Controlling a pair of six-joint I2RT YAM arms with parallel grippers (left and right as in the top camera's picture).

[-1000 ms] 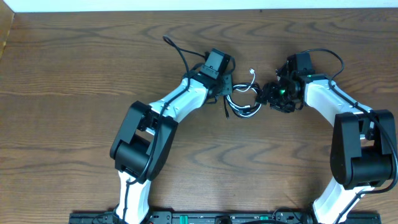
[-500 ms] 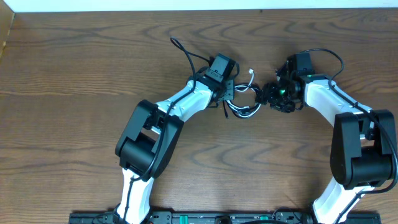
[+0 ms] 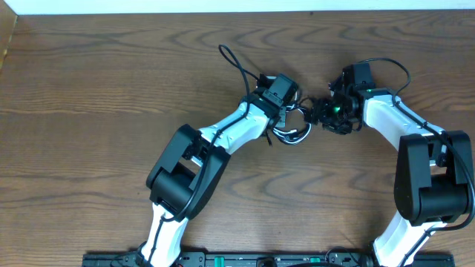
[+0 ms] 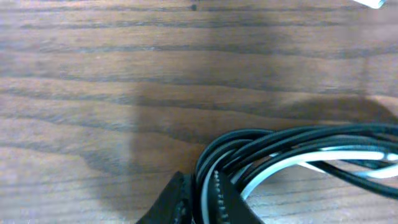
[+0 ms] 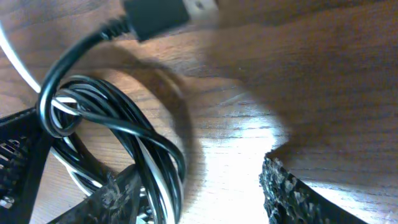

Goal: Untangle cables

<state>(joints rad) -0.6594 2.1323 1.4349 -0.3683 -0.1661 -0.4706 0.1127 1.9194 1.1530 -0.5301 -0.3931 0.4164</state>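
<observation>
Looking down from above, the cables (image 3: 295, 132) sat in one small knot of black and white loops on the wooden counter (image 3: 89, 111), about mid-counter and toward the far edge. The left hand (image 3: 286, 117) was right on the knot's left side. The right hand (image 3: 323, 114) was just off the knot's right side. From up there I couldn't really make out what either hand's fingers were doing.

The left wrist camera cleared that up. Its two fingers (image 4: 221, 199) were squeezed together at the bottom of the shot, with a white strand (image 4: 311, 155) pinched between them. The black strands (image 4: 298, 132) of the knot looped out to the right of that pinch, lying on the wood.

On the right wrist camera, that hand (image 5: 199, 186) had its fingers (image 5: 298, 193) spread wide apart with part of the knot and bare wood between them. The knot (image 5: 124, 124) lay to the left, by the left finger and overlapping it in the shot, and I couldn't tell if it touched. A black plug (image 5: 165, 14) with a metal tip lay above the knot, at the top edge of the view.
</observation>
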